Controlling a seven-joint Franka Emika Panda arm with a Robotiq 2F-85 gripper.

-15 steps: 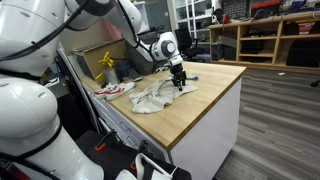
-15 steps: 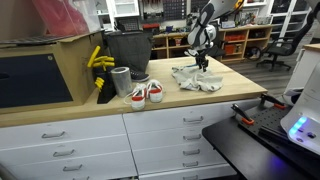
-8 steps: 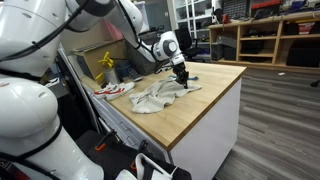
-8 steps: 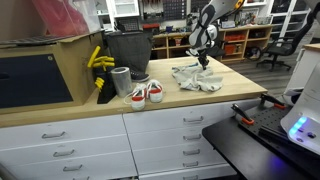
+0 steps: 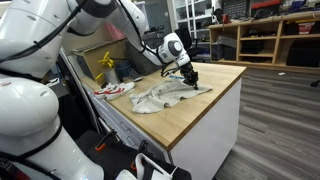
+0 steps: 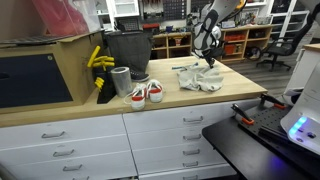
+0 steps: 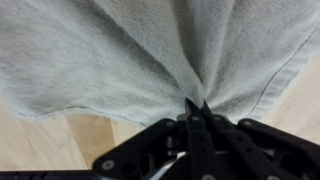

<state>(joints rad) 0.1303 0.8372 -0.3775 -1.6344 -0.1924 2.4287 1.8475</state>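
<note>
A pale grey cloth [image 5: 160,96] lies crumpled on the wooden countertop [image 5: 205,108]. My gripper [image 5: 189,74] is shut on the cloth's far edge and holds that part stretched on the countertop. In the wrist view the gripper [image 7: 197,104] pinches a fold of the grey cloth [image 7: 130,50], which fans out above the closed fingertips over the wood. In an exterior view the gripper [image 6: 210,62] sits at the right end of the cloth [image 6: 198,78].
A pair of white and red sneakers [image 6: 145,94] stands near the counter's front, beside a grey cup [image 6: 120,82], a dark bin [image 6: 126,50] and a yellow object [image 6: 97,60]. Drawers [image 6: 160,128] run below. Shelving [image 5: 270,35] stands behind.
The gripper closed on the cloth's edge and has pulled it sideways along the counter, stretching the cloth out from its heap.
</note>
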